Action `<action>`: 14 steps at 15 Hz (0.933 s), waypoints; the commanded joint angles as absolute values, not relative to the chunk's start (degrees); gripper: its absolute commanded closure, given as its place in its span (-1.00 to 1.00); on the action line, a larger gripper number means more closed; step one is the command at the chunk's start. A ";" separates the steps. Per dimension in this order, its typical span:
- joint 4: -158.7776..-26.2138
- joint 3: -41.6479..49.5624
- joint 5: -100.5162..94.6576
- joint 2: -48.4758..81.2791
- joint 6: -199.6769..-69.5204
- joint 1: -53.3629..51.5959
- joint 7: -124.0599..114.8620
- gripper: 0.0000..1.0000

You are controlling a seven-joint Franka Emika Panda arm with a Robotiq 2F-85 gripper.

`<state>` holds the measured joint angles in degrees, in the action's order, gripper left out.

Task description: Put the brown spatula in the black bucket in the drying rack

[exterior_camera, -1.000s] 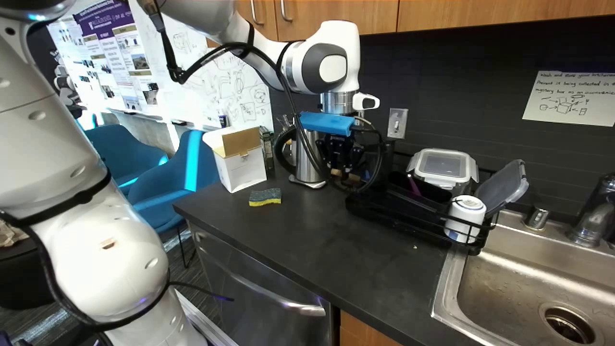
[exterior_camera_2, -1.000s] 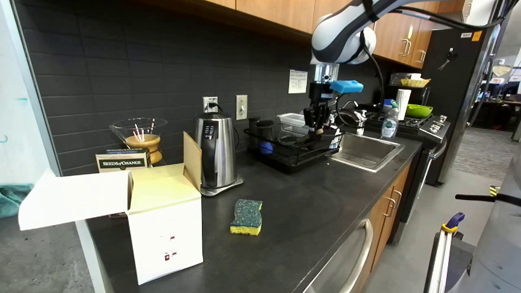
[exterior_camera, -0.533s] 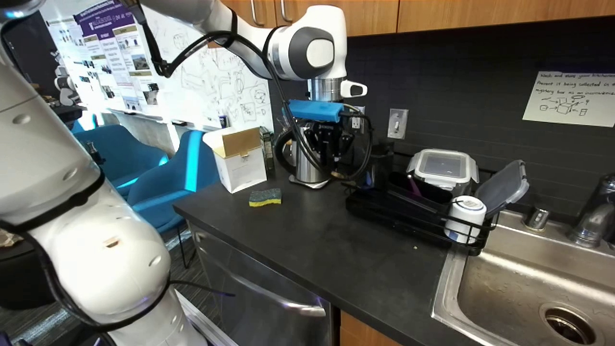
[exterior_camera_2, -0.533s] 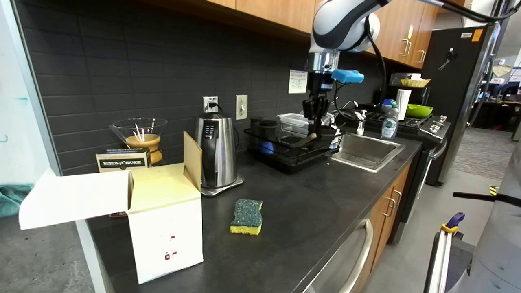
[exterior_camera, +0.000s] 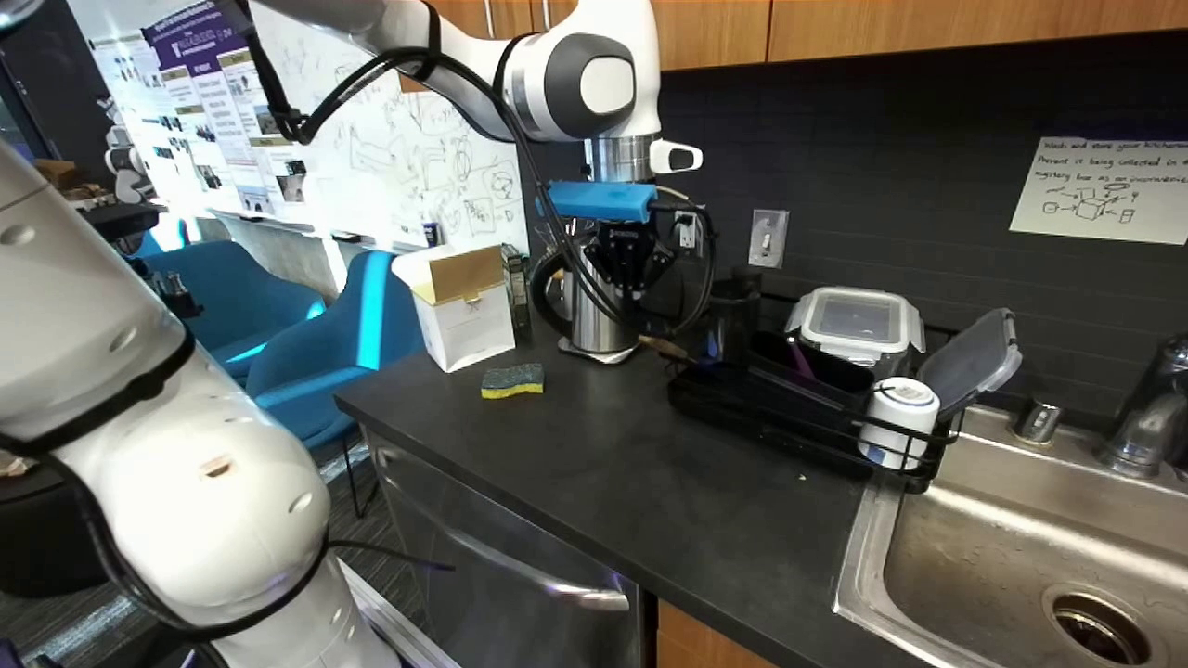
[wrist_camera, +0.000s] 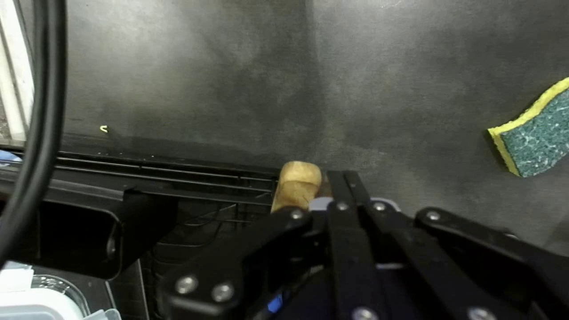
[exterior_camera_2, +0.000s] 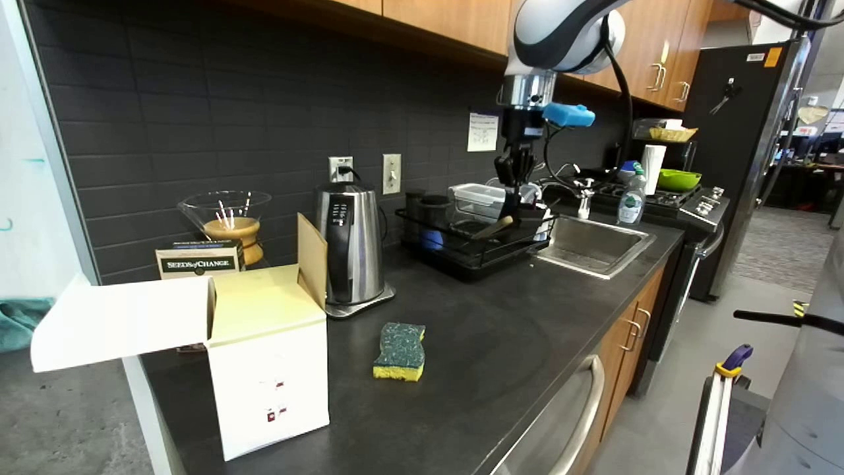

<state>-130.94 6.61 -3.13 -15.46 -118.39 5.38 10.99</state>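
The brown spatula point(exterior_camera: 664, 349) lies tilted in the black wire drying rack point(exterior_camera: 770, 422), its wooden end sticking out over the rack's edge. It also shows in an exterior view point(exterior_camera_2: 494, 227) and, end on, in the wrist view point(wrist_camera: 298, 184); its far part is hidden. My gripper point(wrist_camera: 343, 172) has its two fingers together with nothing visible between them, and the spatula's end is just beside them. In both exterior views the gripper point(exterior_camera: 633, 301) point(exterior_camera_2: 512, 210) points down just above it. A black cup-like bucket point(exterior_camera_2: 433, 210) stands in the rack; it also shows here point(exterior_camera: 733, 315).
A rectangular black container point(wrist_camera: 89, 195) lies in the rack with a clear lidded box point(exterior_camera: 849, 325) and a white cup point(exterior_camera: 898, 422). The steel sink point(exterior_camera: 1002, 557) adjoins the rack. The kettle point(exterior_camera_2: 356, 244), sponge point(exterior_camera_2: 400, 351) and white box point(exterior_camera_2: 270, 396) stand on the counter.
In an exterior view, my gripper has moved left and the arm has risen slightly. The spatula, mostly hidden below the fingers a second ago, now shows more openly, leaning across the rack.
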 commanded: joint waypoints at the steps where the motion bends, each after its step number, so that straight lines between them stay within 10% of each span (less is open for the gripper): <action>1: -132.01 6.78 -4.13 -16.74 -117.99 5.37 11.71 0.48; 14: -131.52 7.69 -5.89 -14.18 -118.67 5.77 13.07 -0.99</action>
<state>-131.61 7.15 -5.07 -14.96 -118.41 5.53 11.42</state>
